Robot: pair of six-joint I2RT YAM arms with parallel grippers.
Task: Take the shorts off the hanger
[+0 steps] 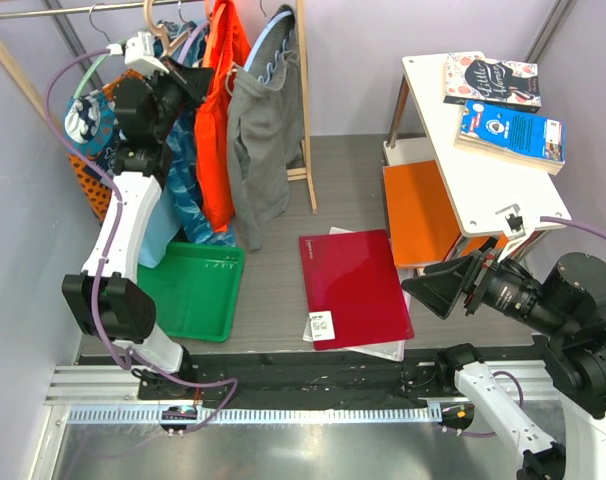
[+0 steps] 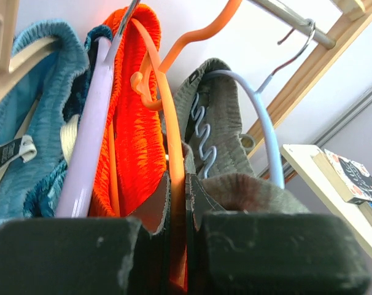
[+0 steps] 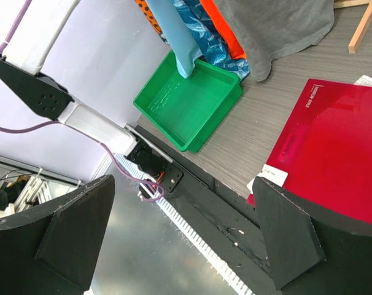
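Left gripper (image 2: pixel 178 212) is clamped on the orange hanger (image 2: pixel 172 135), on its sloping arm, perhaps pinching cloth too. Orange shorts (image 2: pixel 140 123) hang on it from the rail (image 2: pixel 296 23), between teal garments (image 2: pixel 45 80) and grey shorts (image 2: pixel 226 123). Right gripper (image 3: pixel 183 209) gapes wide near the red folder (image 3: pixel 333 153).

The shorts (image 2: pixel 140 141) were bumpy orange cloth. The hanger (image 2: pixel 173 153) was smooth, shiny plastic. My left gripper (image 2: pixel 177 209) had dull, scuffed dark fingers (image 2: pixel 253 252). The green tray (image 1: pixel 193 290) and red folder (image 1: pixel 353 285) looked glossy.
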